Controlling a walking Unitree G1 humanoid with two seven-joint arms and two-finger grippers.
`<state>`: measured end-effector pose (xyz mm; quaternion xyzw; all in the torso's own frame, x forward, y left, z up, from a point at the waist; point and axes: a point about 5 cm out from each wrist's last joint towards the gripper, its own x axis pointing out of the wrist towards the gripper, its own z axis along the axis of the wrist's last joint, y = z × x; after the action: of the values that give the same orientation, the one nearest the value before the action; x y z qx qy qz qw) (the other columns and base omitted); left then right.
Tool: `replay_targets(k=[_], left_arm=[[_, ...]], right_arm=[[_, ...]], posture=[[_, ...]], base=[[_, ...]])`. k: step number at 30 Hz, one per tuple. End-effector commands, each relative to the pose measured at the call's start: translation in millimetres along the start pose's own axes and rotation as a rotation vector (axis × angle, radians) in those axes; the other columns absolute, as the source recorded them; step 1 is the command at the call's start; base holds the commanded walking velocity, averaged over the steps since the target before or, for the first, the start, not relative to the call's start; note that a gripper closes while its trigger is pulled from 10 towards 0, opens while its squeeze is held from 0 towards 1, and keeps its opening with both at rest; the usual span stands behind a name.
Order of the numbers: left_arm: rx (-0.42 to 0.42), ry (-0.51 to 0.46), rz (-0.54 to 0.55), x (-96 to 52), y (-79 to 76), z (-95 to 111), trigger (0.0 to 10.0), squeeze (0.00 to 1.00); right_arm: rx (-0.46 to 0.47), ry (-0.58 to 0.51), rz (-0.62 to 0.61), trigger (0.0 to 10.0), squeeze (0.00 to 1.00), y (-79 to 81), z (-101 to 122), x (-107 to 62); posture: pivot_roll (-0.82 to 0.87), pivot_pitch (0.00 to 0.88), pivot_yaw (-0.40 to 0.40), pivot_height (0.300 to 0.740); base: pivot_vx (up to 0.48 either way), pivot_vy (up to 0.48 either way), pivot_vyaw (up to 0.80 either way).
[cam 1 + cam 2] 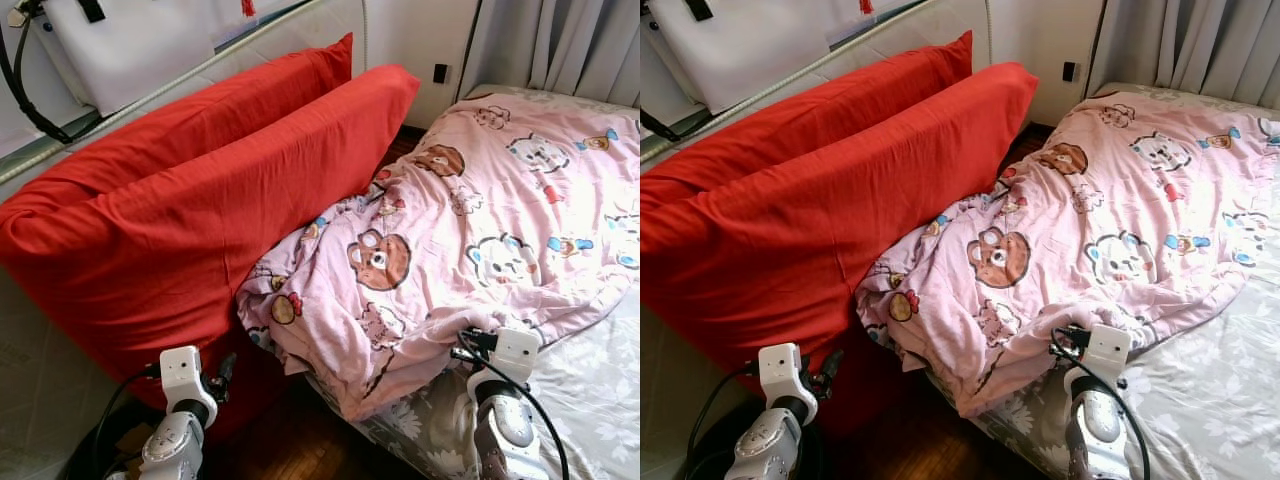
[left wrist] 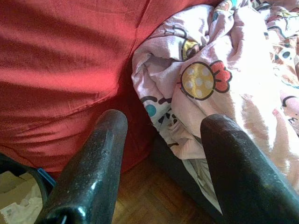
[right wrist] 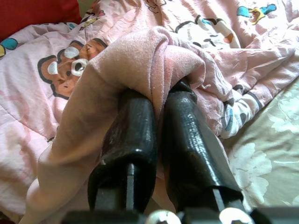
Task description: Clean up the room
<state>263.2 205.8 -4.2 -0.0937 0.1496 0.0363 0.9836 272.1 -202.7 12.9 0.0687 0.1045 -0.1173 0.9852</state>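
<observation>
Right gripper (image 3: 156,100) clenched on fold of pink quilt (image 1: 480,220), at near edge of bed (image 1: 590,390). Left gripper (image 2: 163,144) released, hovering beside red pillow (image 1: 190,210). Judgement: pull steadily toward far edge, keep fold pinched, watch for snagging on pillow.

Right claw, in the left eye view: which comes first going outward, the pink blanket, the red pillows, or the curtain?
1. Pink blanket: pinched in the right claw, at the bed's near edge.
2. Red pillows: across the blanket, on the robot's left.
3. Curtain: far corner, beyond the bed.
</observation>
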Motion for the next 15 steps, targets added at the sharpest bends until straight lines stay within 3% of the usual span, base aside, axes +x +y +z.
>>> replay_targets(k=[1,15], left_arm=[[0.005,-0.013,0.016,0.0,8.0,4.1,10.0,0.00],[0.003,-0.017,0.018,-1.5,8.5,3.1,10.0,0.00]], right_arm=[[-0.009,-0.002,0.008,10.0,0.00,4.0,1.6,1.0],[-0.017,-0.038,-0.031,10.0,0.00,1.8,6.0,1.2]], posture=[[-0.06,0.137,0.120,0.740],[-0.05,0.132,0.118,0.740]], base=[[0.000,0.000,0.00],[0.000,0.000,0.00]])
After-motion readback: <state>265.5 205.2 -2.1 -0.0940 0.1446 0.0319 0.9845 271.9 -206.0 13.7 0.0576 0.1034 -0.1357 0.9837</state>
